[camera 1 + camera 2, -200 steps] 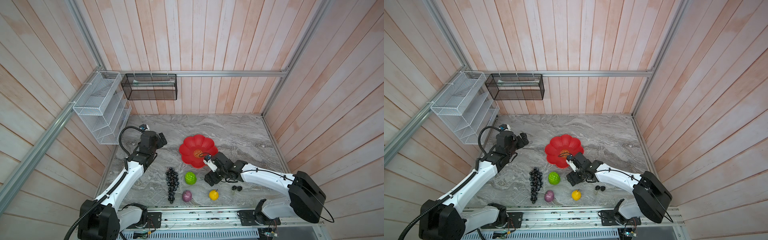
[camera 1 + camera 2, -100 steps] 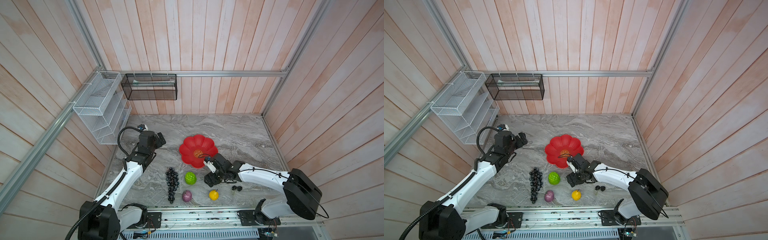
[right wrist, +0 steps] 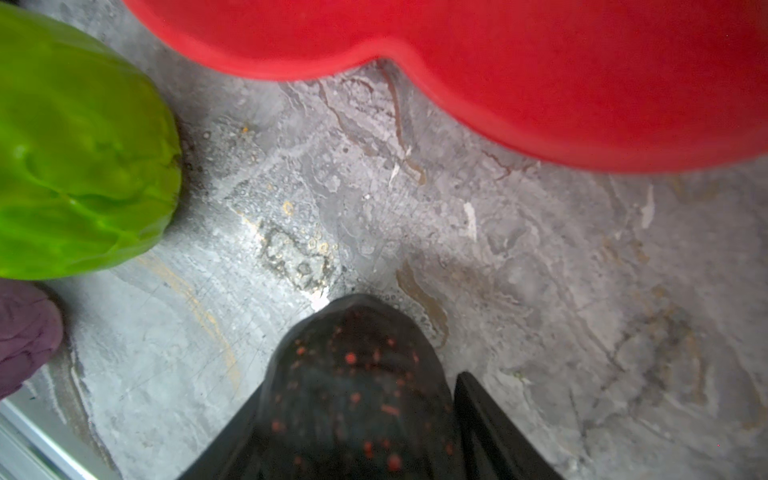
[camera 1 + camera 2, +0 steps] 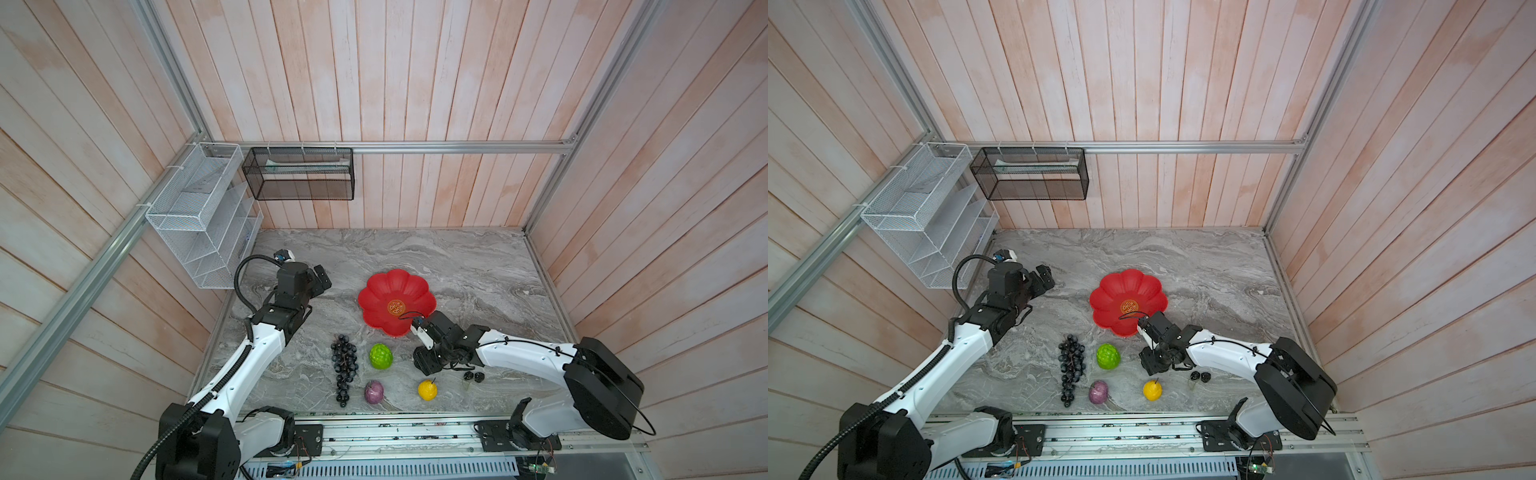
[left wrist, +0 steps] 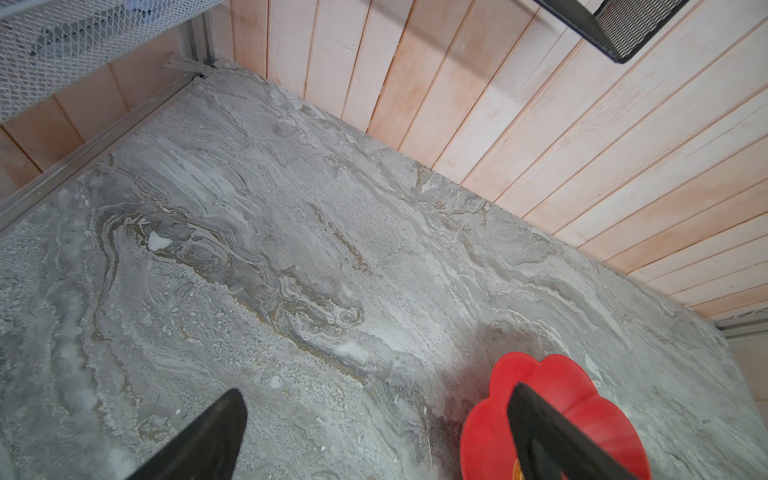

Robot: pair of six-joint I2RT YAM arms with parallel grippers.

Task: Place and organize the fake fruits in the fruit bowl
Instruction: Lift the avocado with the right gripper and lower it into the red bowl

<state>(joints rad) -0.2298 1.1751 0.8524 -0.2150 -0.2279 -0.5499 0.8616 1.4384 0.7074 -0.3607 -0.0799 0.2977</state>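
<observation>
The right gripper (image 4: 428,362) sits low on the desk (image 4: 478,266), just beside the red fruit bowl (image 4: 395,286). Its jaws stand on either side of a black speckled fruit (image 3: 353,395), but the blurred wrist view doesn't show whether they pinch it. The bowl looks empty. The green ball (image 4: 381,356) and grape bunch (image 4: 345,368) wait nearby. The left gripper (image 5: 374,395) hangs apart, jaws wide and empty, probably to keep clear.
</observation>
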